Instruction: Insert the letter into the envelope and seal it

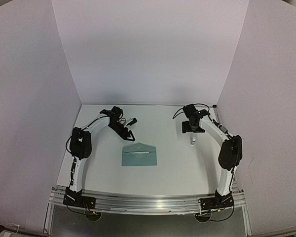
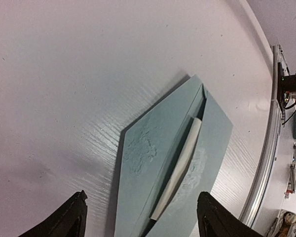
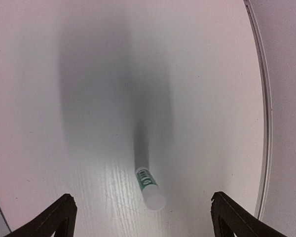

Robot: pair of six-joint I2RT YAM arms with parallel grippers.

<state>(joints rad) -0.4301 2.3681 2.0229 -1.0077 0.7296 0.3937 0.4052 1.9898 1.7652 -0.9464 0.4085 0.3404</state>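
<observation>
The teal envelope (image 1: 140,154) lies flat at the table's middle, its triangular flap open and pointing to the back, away from the body. In the left wrist view the mouth of the envelope (image 2: 148,163) gapes a little. A pale strip of the letter (image 2: 181,168) shows in that gap, and the rest of the letter is hidden inside. My left gripper (image 1: 129,134) hangs just behind the envelope's far edge, and its jaws (image 2: 142,200) are open with nothing between them. My right gripper (image 1: 192,130) is off to the right, open (image 3: 142,200) and empty.
A small white glue stick (image 1: 193,141) with a green label (image 3: 149,186) stands below the right gripper, between its spread fingers but apart from them. White walls enclose the table on three sides. A metal rail (image 1: 153,202) runs along the near edge.
</observation>
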